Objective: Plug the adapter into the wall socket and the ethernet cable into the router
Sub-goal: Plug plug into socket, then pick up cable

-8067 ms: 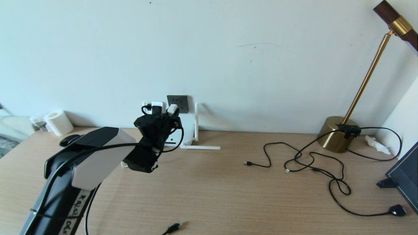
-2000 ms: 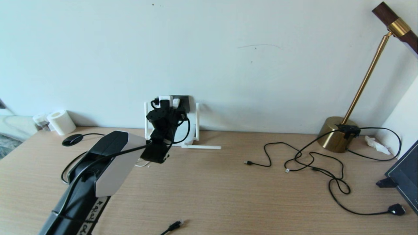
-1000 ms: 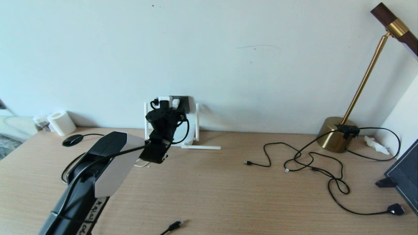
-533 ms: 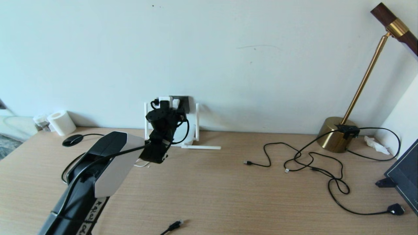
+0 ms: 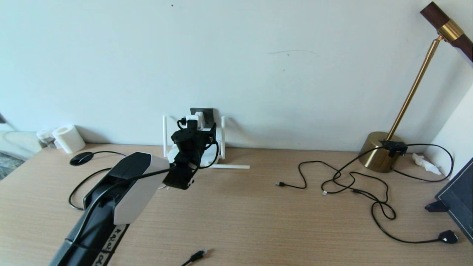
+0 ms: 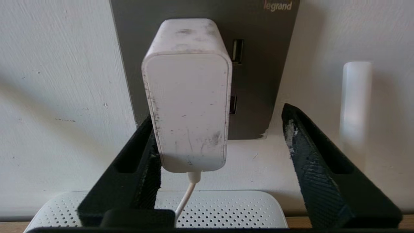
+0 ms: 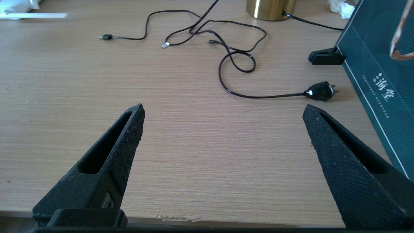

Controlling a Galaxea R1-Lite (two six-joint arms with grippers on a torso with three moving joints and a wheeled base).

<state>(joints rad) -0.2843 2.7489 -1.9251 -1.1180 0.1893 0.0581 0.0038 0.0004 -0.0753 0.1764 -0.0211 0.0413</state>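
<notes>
Two left claw (image 6: 220, 129) fingers spread around the adapter (image 6: 187, 97), seated in the wall socket (image 6: 255, 81).

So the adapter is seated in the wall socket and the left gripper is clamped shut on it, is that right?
Not quite. The adapter is seated in the wall socket, but the left gripper is open: the left wrist view shows one finger beside the adapter and the other well clear of it.
</notes>
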